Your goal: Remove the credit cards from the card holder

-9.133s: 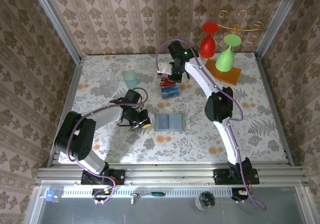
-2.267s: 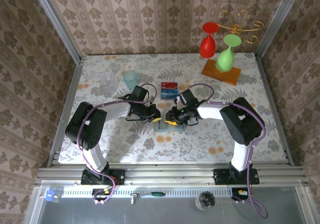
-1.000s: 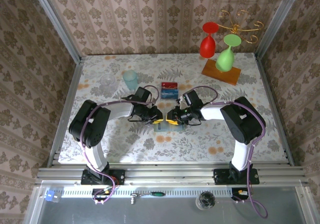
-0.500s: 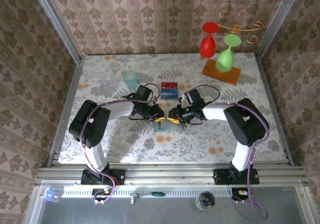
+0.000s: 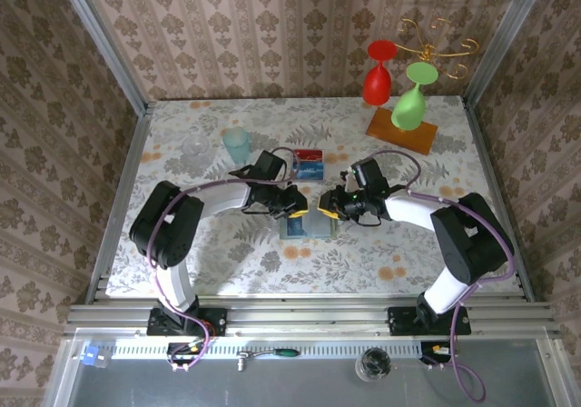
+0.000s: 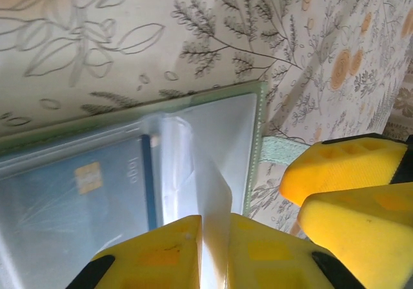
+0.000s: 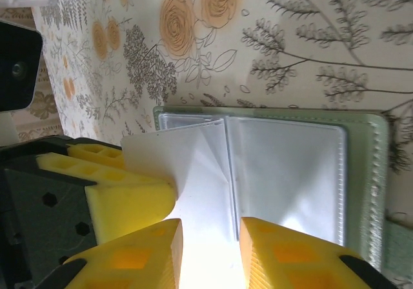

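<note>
The grey-green card holder (image 5: 309,228) lies open on the flowered table between both arms. My left gripper (image 5: 293,209) is part open around one of its clear sleeves (image 6: 216,186), which stands raised on edge. A blue credit card (image 6: 84,192) sits inside the sleeve lying flat on the left panel. My right gripper (image 5: 325,209) faces it over the holder. In the right wrist view its fingers (image 7: 210,228) stand apart astride the raised sleeve (image 7: 193,166), and the holder's green rim (image 7: 377,173) shows at the right. Red and blue cards (image 5: 309,163) lie stacked behind the holder.
A teal cup (image 5: 236,142) and a clear glass (image 5: 194,146) stand at the back left. Red and green wine glasses hang on a gold rack with a wooden base (image 5: 402,127) at the back right. Metal rails edge the table.
The left gripper has shifted a little to the right and away from the bases over the holder, and the right one has come down and toward the bases from the red and blue cards. The right arm's elbow has swung further right. The left gripper has yet to close on the sleeve.
</note>
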Motion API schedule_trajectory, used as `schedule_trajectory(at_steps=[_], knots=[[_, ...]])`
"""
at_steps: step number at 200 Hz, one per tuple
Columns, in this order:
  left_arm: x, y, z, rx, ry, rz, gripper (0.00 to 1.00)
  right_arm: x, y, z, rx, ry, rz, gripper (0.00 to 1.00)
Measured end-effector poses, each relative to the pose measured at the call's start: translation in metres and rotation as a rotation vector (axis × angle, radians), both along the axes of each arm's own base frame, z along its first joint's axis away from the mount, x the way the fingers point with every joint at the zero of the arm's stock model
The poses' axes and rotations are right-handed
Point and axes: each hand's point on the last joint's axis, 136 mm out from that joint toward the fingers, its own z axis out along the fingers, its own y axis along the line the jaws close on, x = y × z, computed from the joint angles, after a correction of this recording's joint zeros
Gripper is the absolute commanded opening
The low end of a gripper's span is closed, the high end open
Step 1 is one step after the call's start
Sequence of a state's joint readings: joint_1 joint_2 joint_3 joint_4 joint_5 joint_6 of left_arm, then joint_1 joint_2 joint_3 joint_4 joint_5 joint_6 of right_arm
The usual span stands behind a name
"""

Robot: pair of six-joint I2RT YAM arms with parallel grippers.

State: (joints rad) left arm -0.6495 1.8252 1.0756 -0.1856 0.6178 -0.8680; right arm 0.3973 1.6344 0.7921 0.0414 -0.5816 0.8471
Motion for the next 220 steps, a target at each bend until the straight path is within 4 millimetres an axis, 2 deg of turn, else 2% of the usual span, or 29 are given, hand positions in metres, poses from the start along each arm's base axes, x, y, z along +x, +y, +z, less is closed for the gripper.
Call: schedule_trajectory(at_steps=[52,130,166,220], knots=[[-0.001,-0.023,-0.009,-0.005,0.025,-0.042,0.18,-0.01,-0.015,0.002,-0.014,-0.002,-0.025,0.3],[0.009,-0.05,0.001,-0.061,0.018,-0.08,0.21,-0.02,-0.029,0.012,-0.051,-0.022,-0.046,0.32],[0.01,-0.053,-0.004,-0.066,0.031,-0.087,0.21,-0.023,-0.032,0.016,-0.058,-0.027,-0.048,0.33],[0.011,-0.05,-0.005,-0.078,0.029,-0.082,0.21,-0.025,-0.031,0.008,-0.067,-0.001,-0.044,0.31]])
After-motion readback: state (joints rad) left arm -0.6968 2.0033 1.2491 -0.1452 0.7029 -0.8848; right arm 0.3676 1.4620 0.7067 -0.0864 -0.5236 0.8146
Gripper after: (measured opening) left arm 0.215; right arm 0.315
